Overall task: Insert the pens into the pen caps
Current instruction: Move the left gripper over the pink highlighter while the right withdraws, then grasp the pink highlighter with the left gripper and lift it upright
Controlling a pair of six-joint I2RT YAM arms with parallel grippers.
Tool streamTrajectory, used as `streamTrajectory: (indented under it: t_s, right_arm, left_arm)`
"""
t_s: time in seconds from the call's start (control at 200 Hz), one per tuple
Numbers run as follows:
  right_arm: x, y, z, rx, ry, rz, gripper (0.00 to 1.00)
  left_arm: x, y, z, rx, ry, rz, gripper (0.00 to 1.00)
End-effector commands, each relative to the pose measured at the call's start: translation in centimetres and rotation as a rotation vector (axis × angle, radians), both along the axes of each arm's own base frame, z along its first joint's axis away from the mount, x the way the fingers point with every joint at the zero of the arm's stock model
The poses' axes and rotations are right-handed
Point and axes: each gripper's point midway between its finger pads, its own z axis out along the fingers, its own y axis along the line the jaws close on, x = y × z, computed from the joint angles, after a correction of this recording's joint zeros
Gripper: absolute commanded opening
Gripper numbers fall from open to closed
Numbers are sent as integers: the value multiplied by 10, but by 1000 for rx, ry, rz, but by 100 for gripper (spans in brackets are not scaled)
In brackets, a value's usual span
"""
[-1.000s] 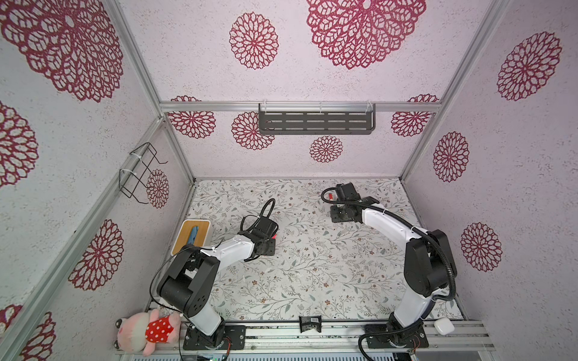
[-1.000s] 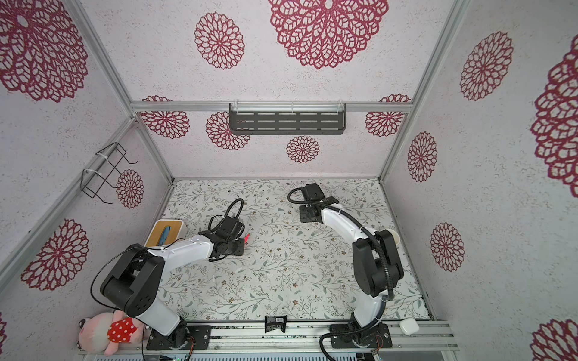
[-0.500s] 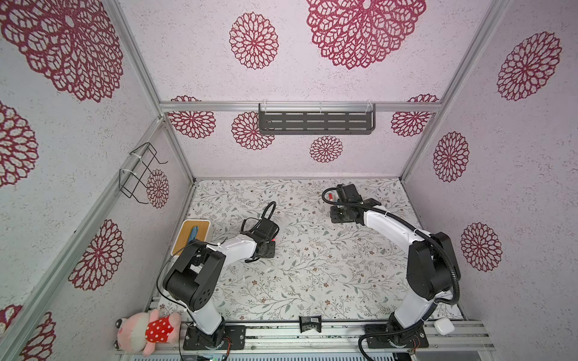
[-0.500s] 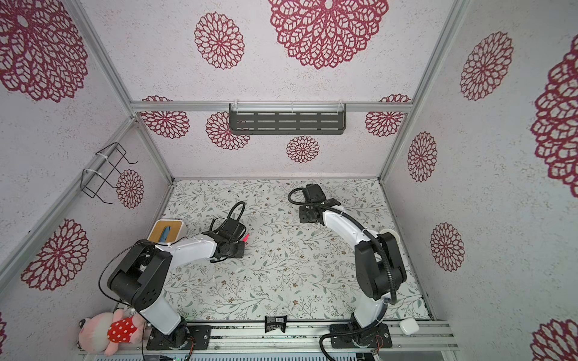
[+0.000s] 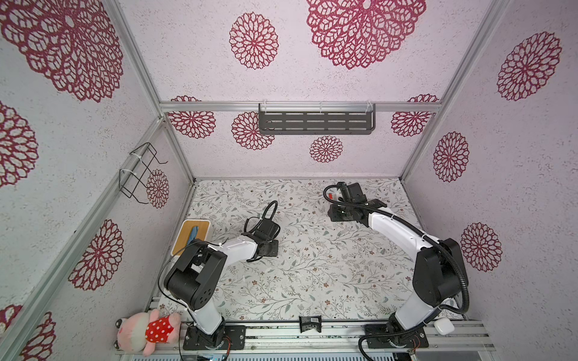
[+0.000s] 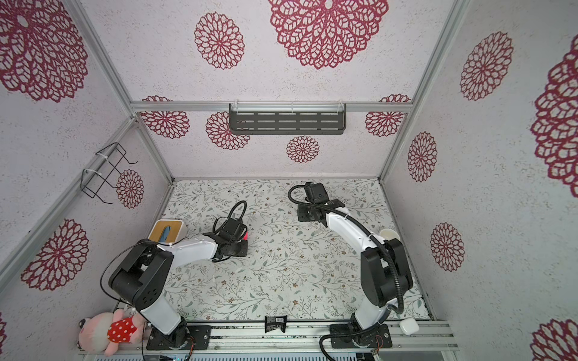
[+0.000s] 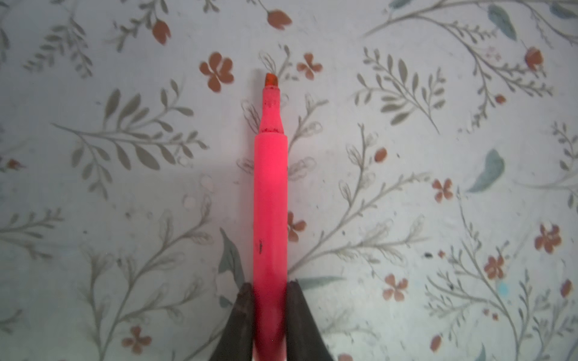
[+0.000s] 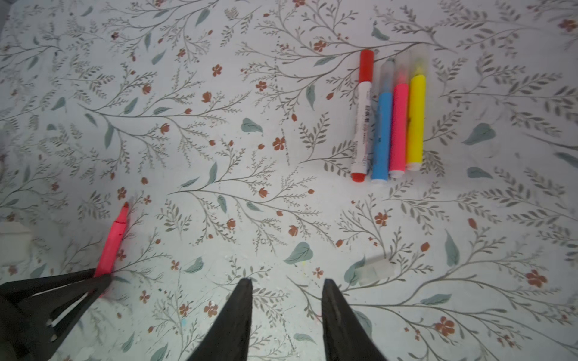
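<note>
Left gripper point(image 7: 269, 287) is clenched tight on the tail of the pink-red pen point(image 7: 270, 193), its tip bare, left of centre on the floral table point(image 7: 438, 93) in both top views. Right gripper point(image 8: 286, 283), toward the table's upper right, hangs with jaws parted and nothing between them. A clear cap point(image 8: 375, 270) lies just beside one finger. The white-barrelled pen point(image 8: 361, 118), blue pen point(image 8: 382, 134), pink pen point(image 8: 398, 125) and yellow pen point(image 8: 416, 118) lie capped, side by side.

Pale table point(image 7: 406, 218) with grey-green sprigs, rust flowers; neon pink pen point(image 7: 270, 200)
</note>
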Motion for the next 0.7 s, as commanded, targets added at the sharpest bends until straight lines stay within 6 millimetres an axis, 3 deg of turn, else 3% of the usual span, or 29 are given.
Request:
streamTrajectory:
  t_s: [0.0, 0.045, 0.075, 0.135, 0.38, 0.695]
  right_arm:
    - [-14, 30, 21, 183, -8, 118, 39]
    - [-18, 40, 23, 241, -8, 157, 42]
    - [-23, 48, 25, 285, -5, 188, 51]
    - [-30, 59, 26, 359, 5, 235, 55]
    - [-51, 87, 23, 493, 23, 305, 52]
    - [-74, 131, 47, 641, 1, 434, 50]
  left_arm:
    - [-4, -31, 36, -137, -135, -99, 8]
    - [-6, -37, 49, -189, -183, -114, 8]
    - [-8, -42, 57, -229, -210, -128, 9]
    - [-12, -49, 71, -303, -251, -152, 9]
    - [-27, -69, 100, -457, -311, -210, 10]
    - [-36, -89, 124, -547, -367, -252, 10]
